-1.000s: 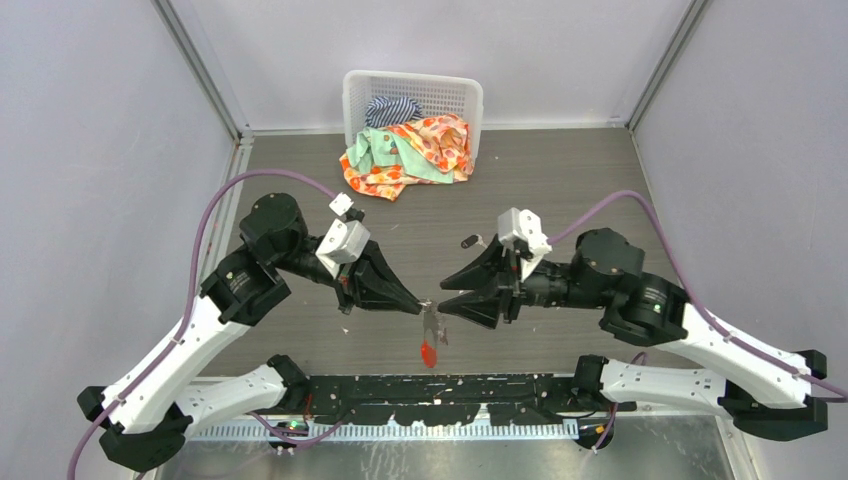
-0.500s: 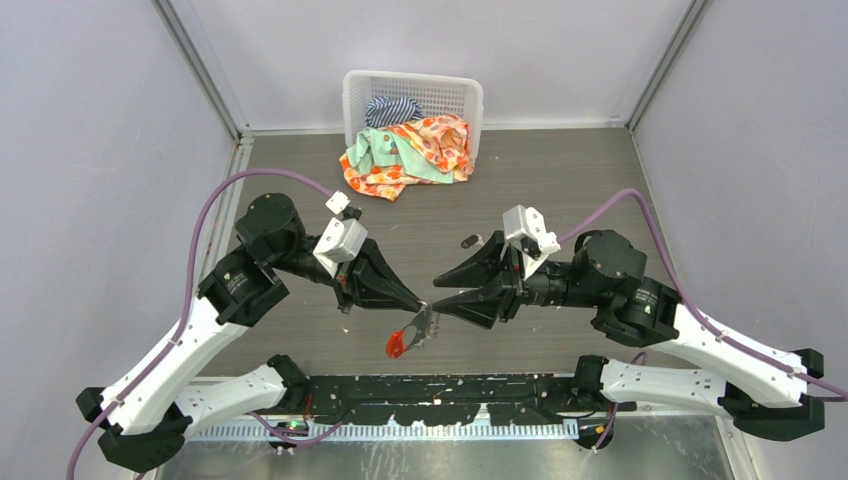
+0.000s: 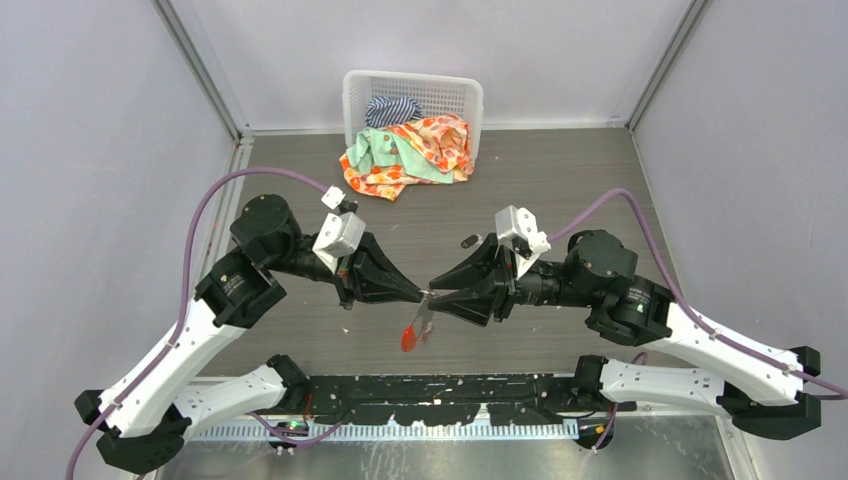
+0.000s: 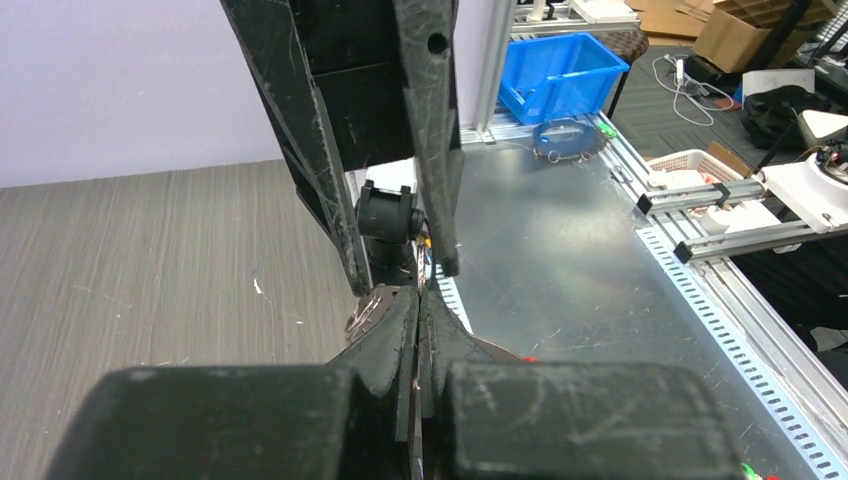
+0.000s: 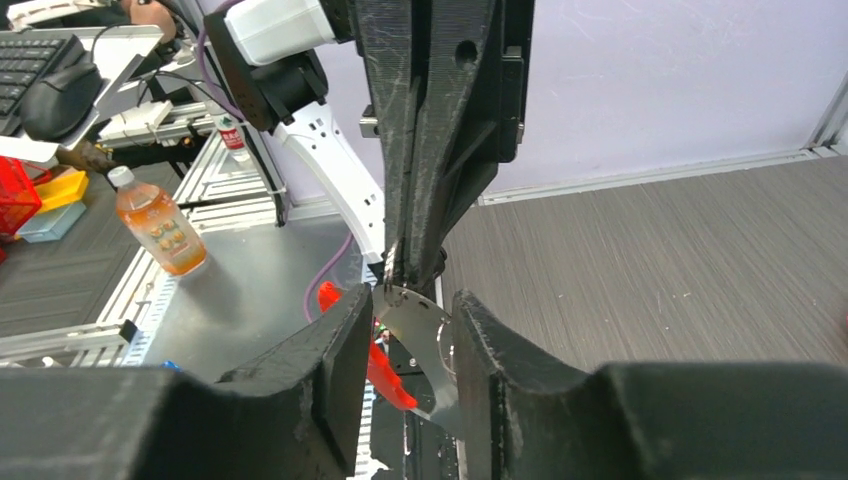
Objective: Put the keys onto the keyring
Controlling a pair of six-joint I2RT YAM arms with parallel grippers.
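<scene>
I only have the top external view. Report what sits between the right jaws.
Observer: In the right wrist view, a flat silvery piece of the keyring sits in the gap. The right jaws stand apart, and I cannot tell whether they touch it.
Operator: Now describe how the left jaws hold it.
Observer: In the left wrist view, the left jaws are shut, and silvery pieces poke out beside their tips.

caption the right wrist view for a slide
Left end effector pinches the keyring, its fan hanging between the fingers of the right end effector
</scene>
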